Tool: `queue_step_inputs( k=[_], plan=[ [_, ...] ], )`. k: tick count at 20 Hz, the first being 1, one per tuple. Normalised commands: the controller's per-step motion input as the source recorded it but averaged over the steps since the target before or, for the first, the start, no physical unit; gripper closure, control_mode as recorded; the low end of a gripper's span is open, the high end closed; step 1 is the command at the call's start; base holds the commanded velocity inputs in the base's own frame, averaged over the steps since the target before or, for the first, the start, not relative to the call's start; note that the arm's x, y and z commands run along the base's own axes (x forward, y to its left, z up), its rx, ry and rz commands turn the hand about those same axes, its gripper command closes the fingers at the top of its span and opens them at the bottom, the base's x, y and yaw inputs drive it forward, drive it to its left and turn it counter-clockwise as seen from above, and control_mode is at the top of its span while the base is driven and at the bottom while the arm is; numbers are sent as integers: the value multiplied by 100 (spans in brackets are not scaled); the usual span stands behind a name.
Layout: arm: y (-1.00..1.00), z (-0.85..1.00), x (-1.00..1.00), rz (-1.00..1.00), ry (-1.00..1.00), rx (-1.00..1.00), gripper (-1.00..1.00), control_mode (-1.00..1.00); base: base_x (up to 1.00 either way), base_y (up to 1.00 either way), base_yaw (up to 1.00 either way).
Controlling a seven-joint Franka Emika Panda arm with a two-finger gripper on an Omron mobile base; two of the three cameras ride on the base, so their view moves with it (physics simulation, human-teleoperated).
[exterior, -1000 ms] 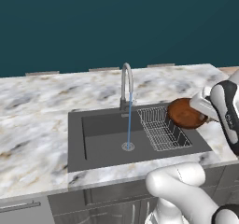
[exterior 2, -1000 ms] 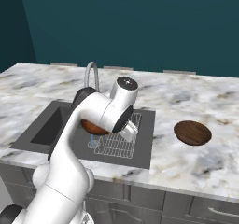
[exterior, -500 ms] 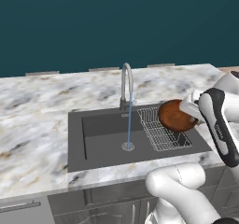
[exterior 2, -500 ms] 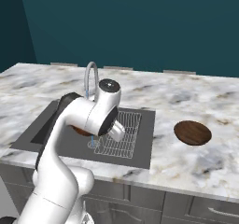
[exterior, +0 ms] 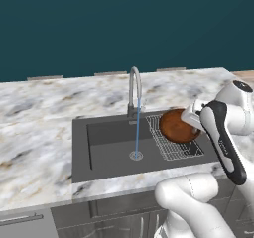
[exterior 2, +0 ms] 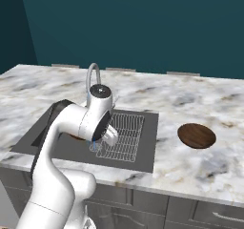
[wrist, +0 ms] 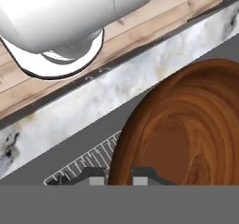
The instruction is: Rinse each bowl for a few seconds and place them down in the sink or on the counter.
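One reddish-brown bowl (exterior: 174,126) hangs tilted on edge above the wire rack (exterior: 178,147) in the sink (exterior: 109,150), a little right of the thin water stream (exterior: 137,130) falling from the faucet (exterior: 134,88). My gripper (exterior: 190,119) is shut on its right rim. In the hand view the bowl (wrist: 186,129) is close up, and its rim passes between the two fingertips of the gripper (wrist: 119,176). A second bowl (exterior 2: 196,135) lies flat on the counter (exterior 2: 190,99), right of the sink.
The marble counter (exterior: 39,133) stretches wide to the left of the basin. Water lands on the round drain (exterior: 136,155). My own arm (exterior 2: 76,123) stands at the basin's right side. A wooden floor (wrist: 154,13) lies below the counter's front edge.
The held bowl has moved left over the rack toward the water stream and tipped more upright. The bowl on the counter has stayed put.
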Motion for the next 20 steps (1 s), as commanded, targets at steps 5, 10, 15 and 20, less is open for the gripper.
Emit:
queue_step_inputs(
  k=[5,10,15,20],
  plan=[
    [19,-18,17,0,0,1,100,-100,0,0,0],
    [10,-18,24,0,0,2,100,-100,0,0,0],
    [4,-22,36,0,0,8,100,-100,0,0,0],
    [2,-18,42,0,0,8,100,-100,0,0,0]
  ],
)
